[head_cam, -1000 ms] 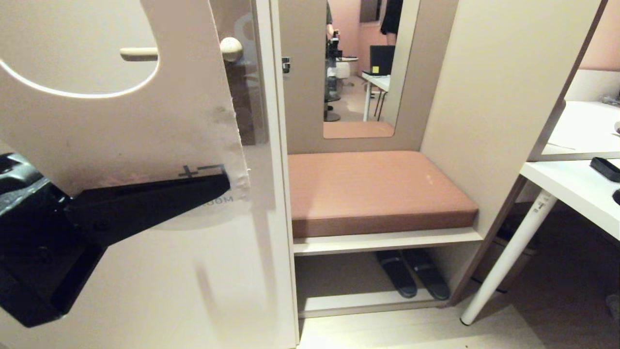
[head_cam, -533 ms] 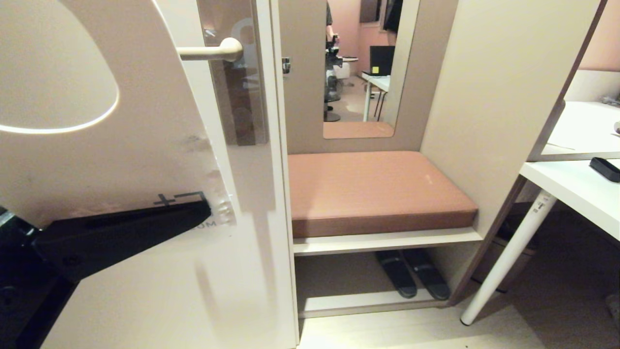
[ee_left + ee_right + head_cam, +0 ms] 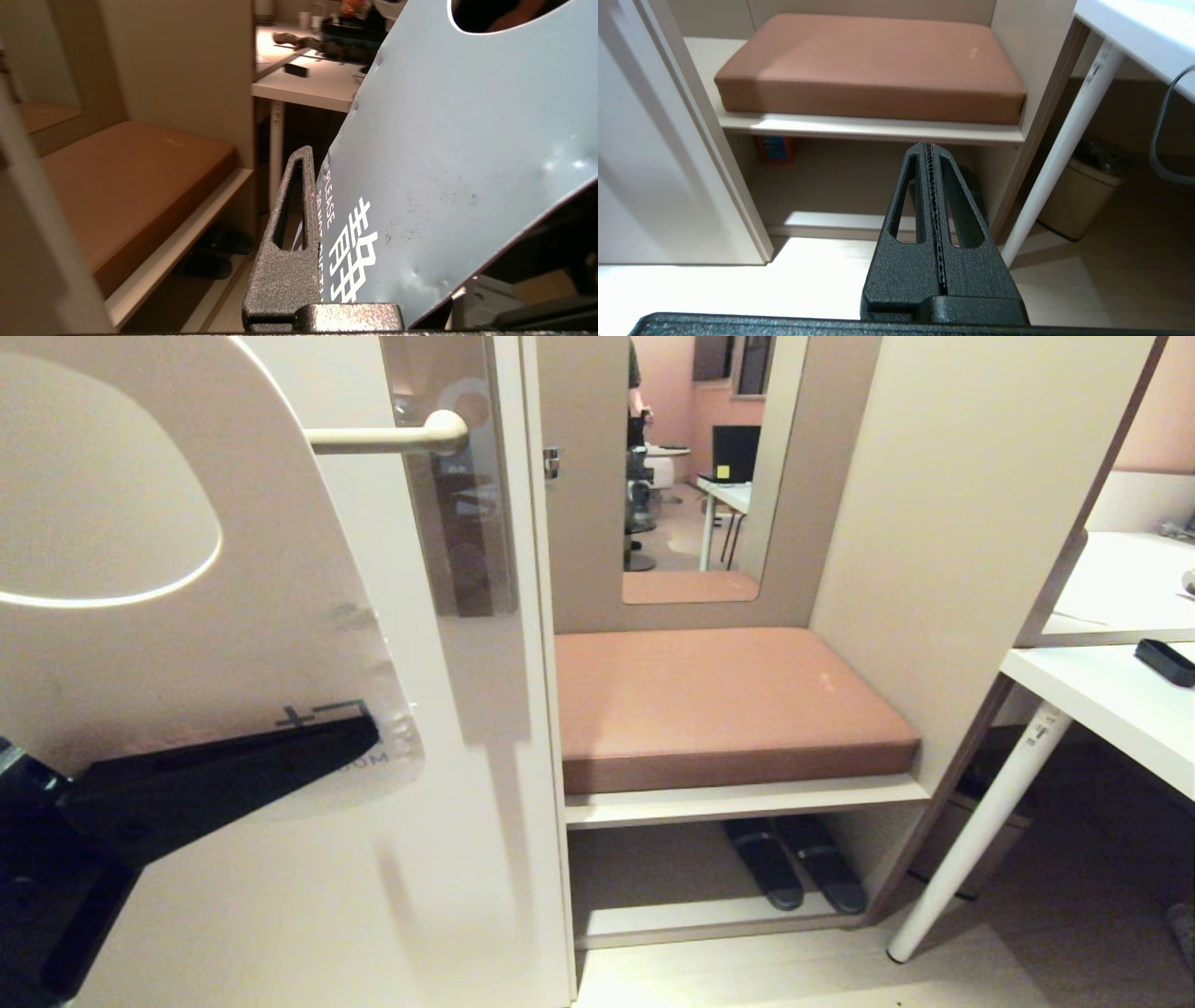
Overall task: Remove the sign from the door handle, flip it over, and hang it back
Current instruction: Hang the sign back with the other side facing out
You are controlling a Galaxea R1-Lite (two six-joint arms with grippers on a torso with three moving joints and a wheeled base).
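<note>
Head view: left gripper (image 3: 355, 747) reaches in level, clamping one sign (image 3: 280, 616) beside one door handle (image 3: 383, 439); right gripper (image 3: 930, 154) clenched, empty.

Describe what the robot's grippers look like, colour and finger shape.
Both are matte black with a grainy, speckled finish. The left gripper and right gripper have flat fingers tapering to narrow tips, each finger pierced by a long slot. The right one's inner edges are finely ridged. No cables or markings show.

Left pincer (image 3: 355, 747) clamped at the lower left, pointing right; right pincer (image 3: 930, 154) fully closed, empty.
</note>
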